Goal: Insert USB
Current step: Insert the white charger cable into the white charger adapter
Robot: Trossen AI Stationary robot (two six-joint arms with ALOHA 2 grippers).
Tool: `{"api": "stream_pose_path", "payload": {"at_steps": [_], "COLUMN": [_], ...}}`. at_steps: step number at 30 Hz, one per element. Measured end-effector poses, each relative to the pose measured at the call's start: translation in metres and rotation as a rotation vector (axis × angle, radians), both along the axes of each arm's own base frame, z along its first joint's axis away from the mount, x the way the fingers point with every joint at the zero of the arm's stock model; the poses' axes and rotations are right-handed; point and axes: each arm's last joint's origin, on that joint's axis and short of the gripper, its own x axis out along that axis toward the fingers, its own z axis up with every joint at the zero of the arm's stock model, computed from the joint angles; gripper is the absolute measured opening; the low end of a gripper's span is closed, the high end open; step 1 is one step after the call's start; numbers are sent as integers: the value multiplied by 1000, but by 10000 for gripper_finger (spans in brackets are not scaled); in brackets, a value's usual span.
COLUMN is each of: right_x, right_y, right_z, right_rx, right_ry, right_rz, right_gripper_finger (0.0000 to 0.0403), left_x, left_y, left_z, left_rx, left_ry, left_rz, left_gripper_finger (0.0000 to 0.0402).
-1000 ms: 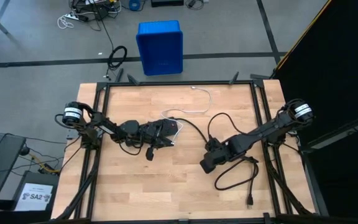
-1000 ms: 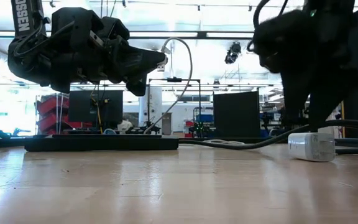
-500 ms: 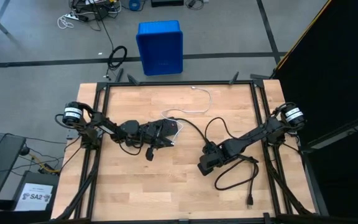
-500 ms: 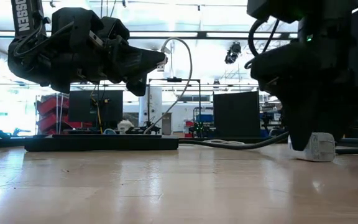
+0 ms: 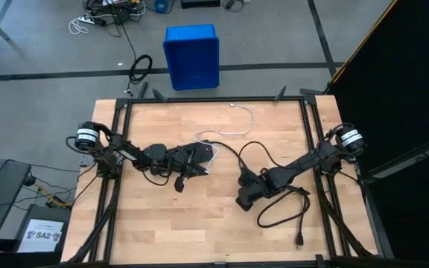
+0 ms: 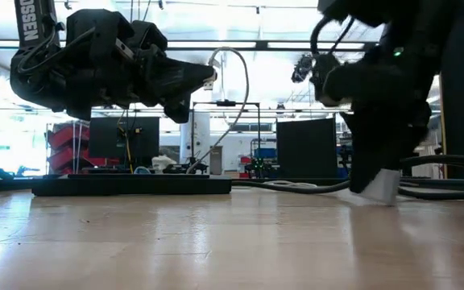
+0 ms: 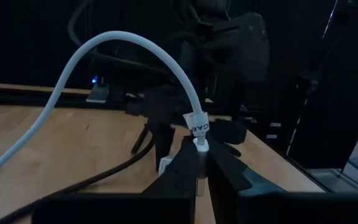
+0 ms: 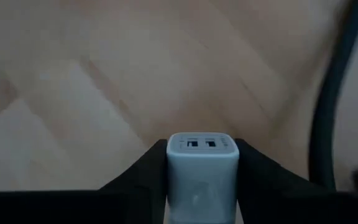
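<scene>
My left gripper hangs level above the table's middle, shut on one end of the USB, a thin white cable. The cable arches up from the plug and trails toward the far edge. My right gripper points steeply down right of centre. It is shut on a small white charger block whose two-port face is in view of the wrist camera. The block is tilted, its lower corner at the table. In the high view the gripper hides it. My left gripper pinches the cable's plug end, just below a small white label, between its two fingertips. The fingers are level and point toward the table's right. The plug is clear of the table and the cable rises slack from it. My right gripper has the charger block's two opposite side walls between its fingers, coming steeply from above. The port face sticks out past the fingertips. The block is tilted, with its lower corner on or just above the wood.
A flat black power strip lies under my left arm. Its thick black cord curves toward the right arm. More black cord loops near the right front, ending in a plug. A blue bin stands on the floor beyond.
My right gripper has sunk toward the table and drifted a little toward the left edge, rolling as it went. It has taken hold of the white charger block. The block stood flat on the table before; now it is tilted and has shifted toward the left.
</scene>
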Motion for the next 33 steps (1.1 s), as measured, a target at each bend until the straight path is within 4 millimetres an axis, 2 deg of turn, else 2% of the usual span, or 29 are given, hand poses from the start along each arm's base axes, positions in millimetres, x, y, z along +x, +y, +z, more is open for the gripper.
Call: {"api": "stream_pose_path", "payload": {"at_steps": [7, 12, 15, 18, 23, 33], "right_x": [8, 7, 2, -7, -18, -2], "right_y": [32, 34, 27, 18, 4, -1], "right_z": [9, 3, -2, -10, -11, 9], "right_rx": [-380, -582, -610, -566, -552, -634], "right_ry": [-328, -508, -639, -748, -886, -984], "right_rz": [301, 376, 365, 367, 329, 435], "right_gripper_finger": [112, 112, 112, 112, 112, 112], "left_x": [-3, 7, 11, 12, 14, 16], "left_y": [-8, -22, -34, -42, -42, -40], "left_z": [16, 27, 33, 35, 36, 36], "left_rx": [-5, 31, 85, 137, 151, 210], "left_ry": [-163, -223, -271, -297, -294, -296], "left_rz": [-31, -74, -107, -128, -105, 9], "left_gripper_finger": [0, 0, 0, 0, 0, 0]}}
